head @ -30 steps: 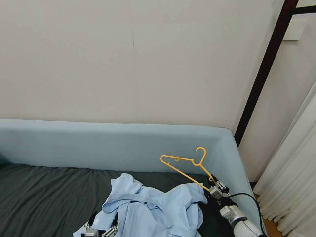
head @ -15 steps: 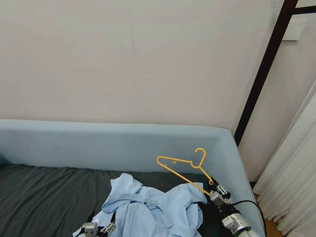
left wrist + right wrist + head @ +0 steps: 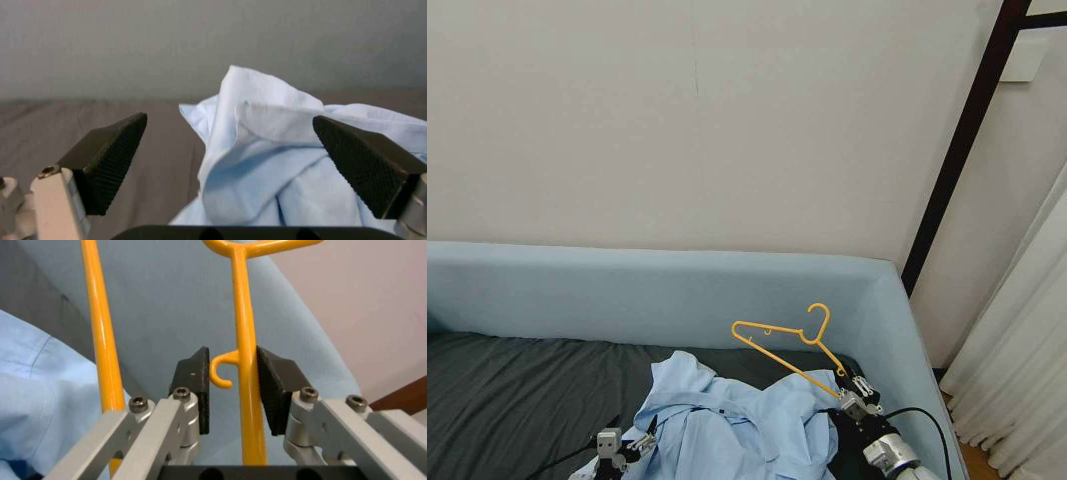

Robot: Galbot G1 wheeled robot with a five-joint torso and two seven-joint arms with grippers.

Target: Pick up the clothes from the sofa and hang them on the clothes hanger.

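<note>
- The right gripper (image 3: 233,390) is squeezed tight on the yellow hanger (image 3: 243,325). It has one pad on each side of the thin bar, next to a little hook.
- The hanger sticks up and to the left from that gripper, in the air by the right end of the sofa (image 3: 677,295).
- The left gripper (image 3: 230,155) is low on the left. Its fingers are wide apart and hold nothing.
- The light blue shirt (image 3: 737,425) lies crumpled on the dark seat cover (image 3: 517,400), between the two grippers, just past the left one.
</note>
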